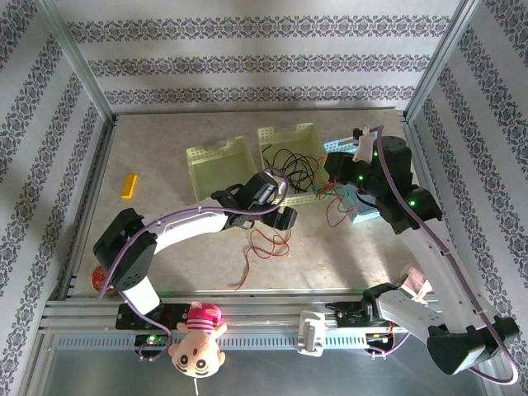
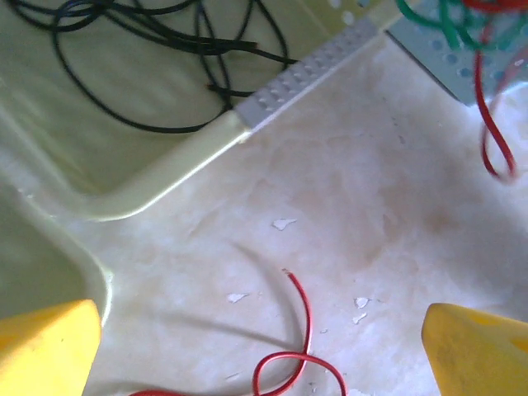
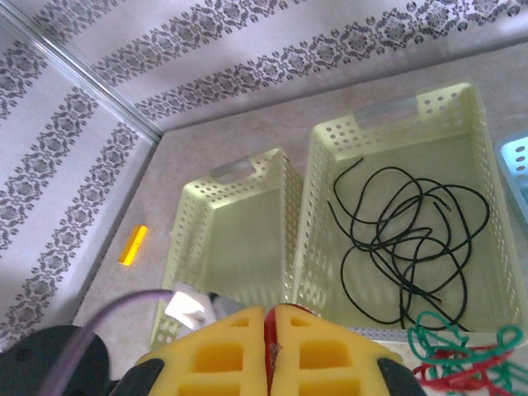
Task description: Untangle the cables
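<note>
A doll point(image 1: 198, 346) lies at the near edge. Past it, a red cable point(image 1: 266, 246) curls on the table point(image 1: 165, 239). The left gripper point(image 2: 264, 355) hangs just above it with its fingers point(image 2: 45, 346) wide apart and nothing in them. Farther on, the right gripper point(image 3: 268, 330) is squeezed tight on a thin red strand point(image 3: 269, 353). A green cable point(image 3: 450, 334) hangs tangled by the blue basket point(image 1: 365, 216). A black cable point(image 3: 404, 239) sits looped inside a yellow basket point(image 3: 388, 115). Beside it stands a second yellow basket point(image 3: 191, 239). A yellow block point(image 1: 128, 185) lies far left.
</note>
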Available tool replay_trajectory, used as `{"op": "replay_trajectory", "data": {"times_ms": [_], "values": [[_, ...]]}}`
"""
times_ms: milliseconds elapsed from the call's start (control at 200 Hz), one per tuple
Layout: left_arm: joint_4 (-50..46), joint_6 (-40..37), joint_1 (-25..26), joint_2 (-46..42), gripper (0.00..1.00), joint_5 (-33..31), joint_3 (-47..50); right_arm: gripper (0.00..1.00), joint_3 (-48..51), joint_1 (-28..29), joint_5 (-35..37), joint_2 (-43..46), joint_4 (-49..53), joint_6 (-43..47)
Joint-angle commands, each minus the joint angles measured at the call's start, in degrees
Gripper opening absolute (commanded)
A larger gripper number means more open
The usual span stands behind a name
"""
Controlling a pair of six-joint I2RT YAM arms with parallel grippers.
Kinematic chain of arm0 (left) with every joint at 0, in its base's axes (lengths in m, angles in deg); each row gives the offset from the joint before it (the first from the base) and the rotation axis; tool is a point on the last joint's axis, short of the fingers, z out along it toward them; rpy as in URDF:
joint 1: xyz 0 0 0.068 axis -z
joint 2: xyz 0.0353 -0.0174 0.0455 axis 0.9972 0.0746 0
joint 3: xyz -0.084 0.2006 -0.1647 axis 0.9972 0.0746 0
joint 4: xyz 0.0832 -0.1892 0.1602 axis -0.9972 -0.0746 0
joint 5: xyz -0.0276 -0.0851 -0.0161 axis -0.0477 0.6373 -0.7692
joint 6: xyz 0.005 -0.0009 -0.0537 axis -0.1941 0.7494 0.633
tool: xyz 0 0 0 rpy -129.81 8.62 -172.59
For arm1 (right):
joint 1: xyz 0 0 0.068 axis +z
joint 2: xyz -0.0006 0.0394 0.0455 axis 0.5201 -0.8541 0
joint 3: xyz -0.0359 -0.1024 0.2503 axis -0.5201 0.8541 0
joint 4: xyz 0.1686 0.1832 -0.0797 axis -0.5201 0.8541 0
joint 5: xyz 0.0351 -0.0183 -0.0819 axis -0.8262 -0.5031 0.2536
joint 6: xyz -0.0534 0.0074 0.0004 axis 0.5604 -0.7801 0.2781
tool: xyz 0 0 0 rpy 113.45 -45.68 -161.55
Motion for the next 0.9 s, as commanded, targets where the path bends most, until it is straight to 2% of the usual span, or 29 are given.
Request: {"op": "replay_trajectory", "data": {"times_ms": [0,95,165,355,505,730,830,894], "values": [[7.13,-4.67,0.94,-0.29,0.99,4.58,-0.36,0.00,-2.30,-0.29,-2.85,1.24,-0.44,-1.51],[11.27,-5.92,0.94,-1.66,0.99,7.86,2.02,0.00,-2.51,-0.31,-4.90,1.71,-0.44,-1.72],[14.06,-6.62,0.94,-3.21,0.99,8.01,4.04,0.00,-2.27,-0.39,-7.15,1.89,-0.44,-1.91],[12.13,-10.20,0.97,-6.86,0.98,0.66,6.02,0.00,-0.43,-0.35,-16.27,2.12,-1.61,-3.28],[14.23,-11.08,0.94,-10.33,0.84,-3.30,9.71,0.00,1.50,-0.38,-23.15,2.15,-2.54,-4.42],[17.45,-9.97,0.94,-9.72,0.69,-0.43,10.82,0.00,4.74,-0.49,-26.26,2.97,-3.29,-5.44],[17.57,-9.44,0.94,-9.04,0.69,-0.44,10.78,0.00,5.96,-0.78,-25.94,3.16,-3.38,-5.89],[17.48,-9.07,0.94,-8.88,0.75,-0.81,10.83,0.00,6.53,-1.01,-26.09,2.90,-3.34,-6.16]]}}
